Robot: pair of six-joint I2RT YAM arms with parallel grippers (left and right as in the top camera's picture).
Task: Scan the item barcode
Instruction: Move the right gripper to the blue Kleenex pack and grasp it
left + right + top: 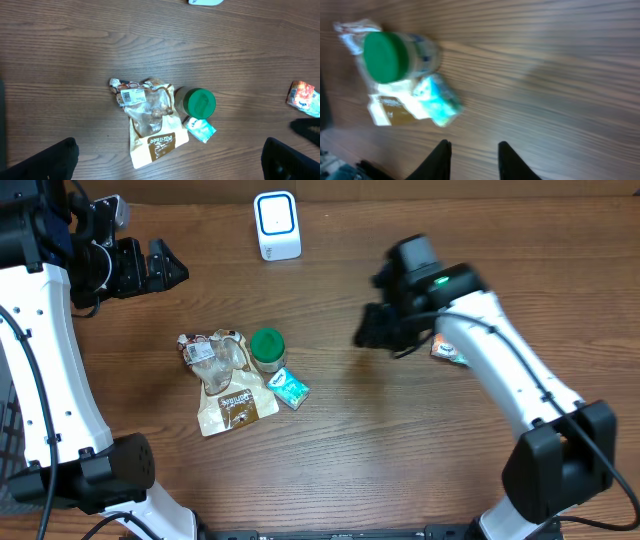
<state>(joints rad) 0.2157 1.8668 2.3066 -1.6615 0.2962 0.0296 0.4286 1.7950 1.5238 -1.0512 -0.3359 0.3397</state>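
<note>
We are looking at a table point(400, 450) showing warm brown wood with darker streaked grain. We are taking the jar point(267, 352) as our mark: its lid is showing solid green, its body a pale label. Just in front of it we are seeing a small packet point(291, 389) in teal and white. To its left a pouch point(235, 406) is showing cream with a brown printed panel, and a clear bag point(208, 355) is carrying a white barcode label beside red and brown print. Far behind the jar a scanner point(276, 225) is showing white with a blue outline. Well to the jar's right we are seeing a wrapper point(447, 351) in orange, white and teal. The left arm point(45, 350) and the right arm point(510, 370) are showing white shells with black joints.
</note>
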